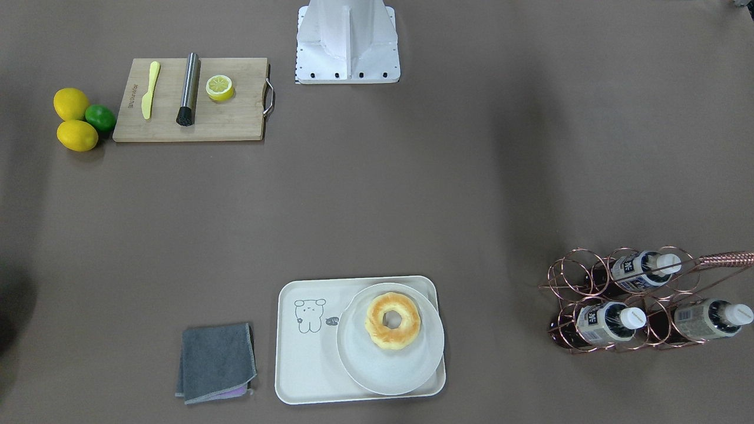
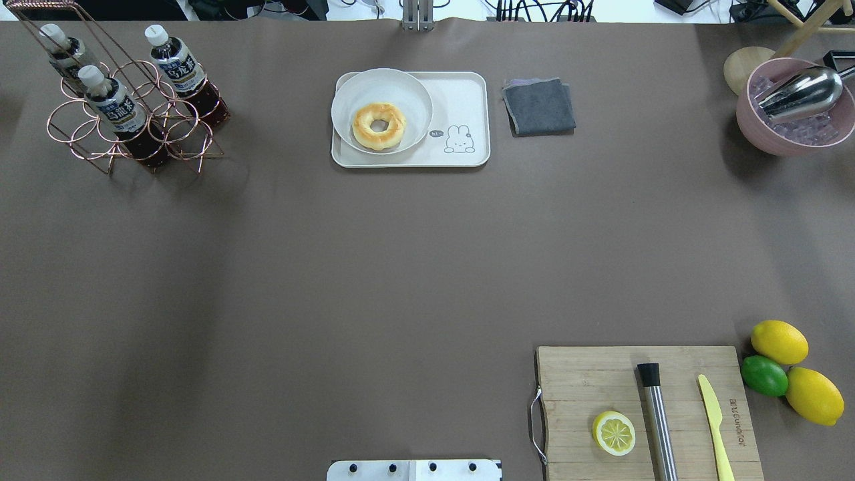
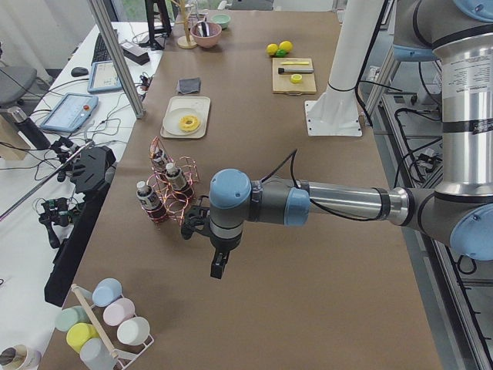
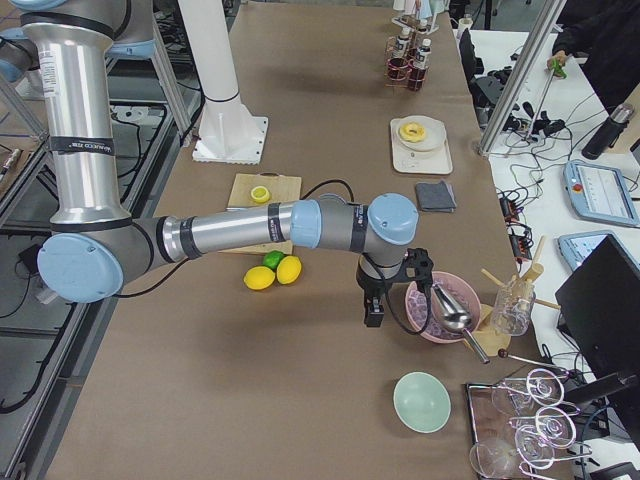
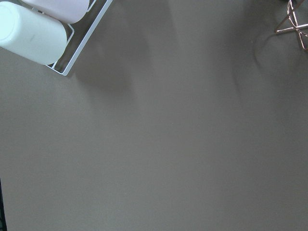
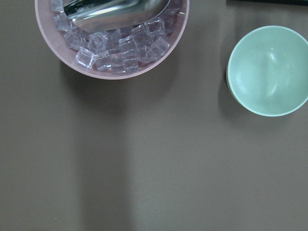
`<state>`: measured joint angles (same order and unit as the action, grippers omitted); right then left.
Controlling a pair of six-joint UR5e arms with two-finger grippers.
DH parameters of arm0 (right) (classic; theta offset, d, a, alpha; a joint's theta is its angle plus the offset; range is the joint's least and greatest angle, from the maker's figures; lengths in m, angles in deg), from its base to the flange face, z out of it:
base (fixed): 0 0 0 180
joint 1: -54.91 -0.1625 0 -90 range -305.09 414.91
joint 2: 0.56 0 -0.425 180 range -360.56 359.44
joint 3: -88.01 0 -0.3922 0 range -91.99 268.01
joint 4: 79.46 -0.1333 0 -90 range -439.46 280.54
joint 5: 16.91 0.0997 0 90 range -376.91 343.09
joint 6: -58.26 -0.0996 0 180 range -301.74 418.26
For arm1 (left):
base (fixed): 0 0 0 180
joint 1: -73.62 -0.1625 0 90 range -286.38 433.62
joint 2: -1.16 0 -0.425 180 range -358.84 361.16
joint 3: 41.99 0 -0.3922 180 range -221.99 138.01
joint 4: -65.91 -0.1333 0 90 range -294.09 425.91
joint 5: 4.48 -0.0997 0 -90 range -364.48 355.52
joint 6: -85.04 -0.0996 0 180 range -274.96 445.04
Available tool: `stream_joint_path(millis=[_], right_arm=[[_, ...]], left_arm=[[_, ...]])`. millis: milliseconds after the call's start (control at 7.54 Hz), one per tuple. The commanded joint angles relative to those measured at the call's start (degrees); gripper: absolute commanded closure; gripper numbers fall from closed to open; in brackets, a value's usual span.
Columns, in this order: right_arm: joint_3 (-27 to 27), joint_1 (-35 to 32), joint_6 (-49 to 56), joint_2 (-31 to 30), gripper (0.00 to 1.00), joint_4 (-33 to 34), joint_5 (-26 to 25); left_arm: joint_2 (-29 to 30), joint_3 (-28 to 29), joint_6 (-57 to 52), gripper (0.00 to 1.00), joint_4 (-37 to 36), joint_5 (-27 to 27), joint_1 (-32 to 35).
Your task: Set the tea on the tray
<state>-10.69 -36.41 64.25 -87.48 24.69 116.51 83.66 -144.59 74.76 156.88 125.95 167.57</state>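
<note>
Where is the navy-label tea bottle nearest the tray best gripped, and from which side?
Probably at the capped neck and upper label, coming down from above. The tea stands in the copper wire rack, whose rings surround its lower body, so a sideways approach looks blocked and only the top seems free.

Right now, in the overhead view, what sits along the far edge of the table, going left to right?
copper wire rack → tray → grey cloth → pink bowl of ice
</note>
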Motion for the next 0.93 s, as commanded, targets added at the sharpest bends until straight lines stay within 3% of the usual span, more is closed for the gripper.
stream_joint_path(millis=[0, 664, 796], right_arm=[[0.09, 0.00, 0.26, 0.08, 0.00, 0.00, -0.09], [-0.09, 0.00, -0.10, 0.16, 0.00, 0.00, 0.00], [-0.35, 0.00, -0.10, 0.16, 0.00, 0.00, -0.09]], left_arm=[[-0.14, 0.03, 0.09, 0.02, -0.08, 0.00, 0.00], [0.21, -1.28, 0.00, 0.02, 0.87, 0.35, 0.00], [0.82, -2.68, 0.00, 0.02, 5.23, 0.09, -0.09]])
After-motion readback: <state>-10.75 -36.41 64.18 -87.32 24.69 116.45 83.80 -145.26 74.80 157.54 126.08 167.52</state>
